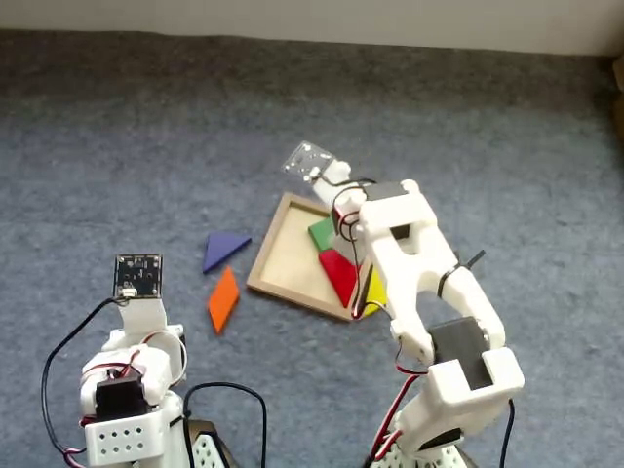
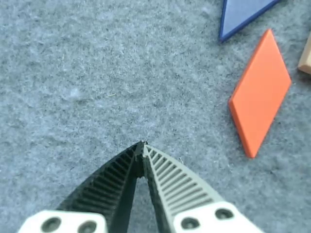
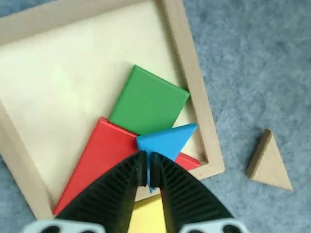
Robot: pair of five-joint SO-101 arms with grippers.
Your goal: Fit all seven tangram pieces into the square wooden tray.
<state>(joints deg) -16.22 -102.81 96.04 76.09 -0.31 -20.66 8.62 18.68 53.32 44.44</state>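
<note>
Left hand (image 2: 142,145): fingertips pressed together, gripping nothing, low over the grey surface (image 1: 117,146) at near left.
Right hand (image 3: 147,167): clamped on the blue triangle (image 3: 167,141), above the tray's right part.
Blue triangle: pinched by one corner; its free point reaches over the spot where green and red meet, close to the rim.
Tray (image 1: 265,255): square, wooden, mid-surface, turned at an angle; its left part is bare.
Green square (image 3: 148,102): flat in the tray, touching the red triangle (image 3: 97,160).
Yellow piece (image 1: 375,290): at the tray's near right corner, under the right arm; on the surface just outside the rim.
Purple triangle (image 1: 224,249): on the surface left of the tray.
Orange parallelogram (image 1: 223,298): just nearer than the purple triangle.
Wooden triangle (image 3: 268,162): on the surface outside the rim, apart from it.
</note>
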